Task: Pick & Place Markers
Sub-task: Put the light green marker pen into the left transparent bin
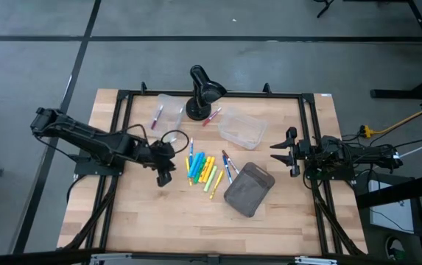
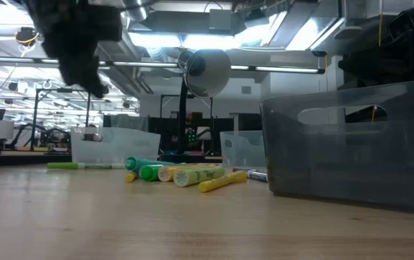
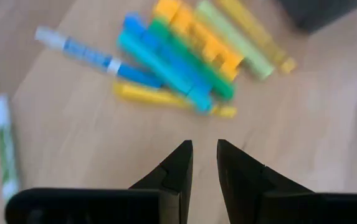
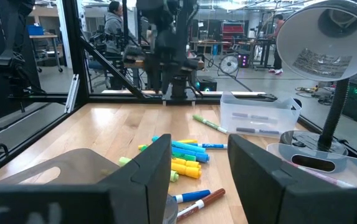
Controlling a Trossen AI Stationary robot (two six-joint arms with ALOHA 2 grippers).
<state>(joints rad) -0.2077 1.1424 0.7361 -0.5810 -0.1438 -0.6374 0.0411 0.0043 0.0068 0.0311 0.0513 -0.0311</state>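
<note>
A robotics lab or workshop: a pale wooden worktable point(image 1: 284, 213) in a black metal frame point(image 1: 122, 118) stands on grey concrete floor, with bright ceiling strip lights point(image 2: 156, 40) and equipment-laden benches point(image 4: 47, 37) behind, where people point(image 4: 113, 25) work.

Most of the markers point(image 1: 202, 168) lie flat in a loose heap near the middle of the high view, side by side and slightly fanned: blue, teal, green, orange and yellow sticks. Just right of the heap lie two more point(image 1: 229, 166), blue and brownish-red. A white-and-blue one point(image 1: 191, 146) lies a little above the heap. Farther up, pink-tipped ones point(image 1: 156, 117) rest at upper centre, another point(image 1: 212, 116) to their right.
</note>
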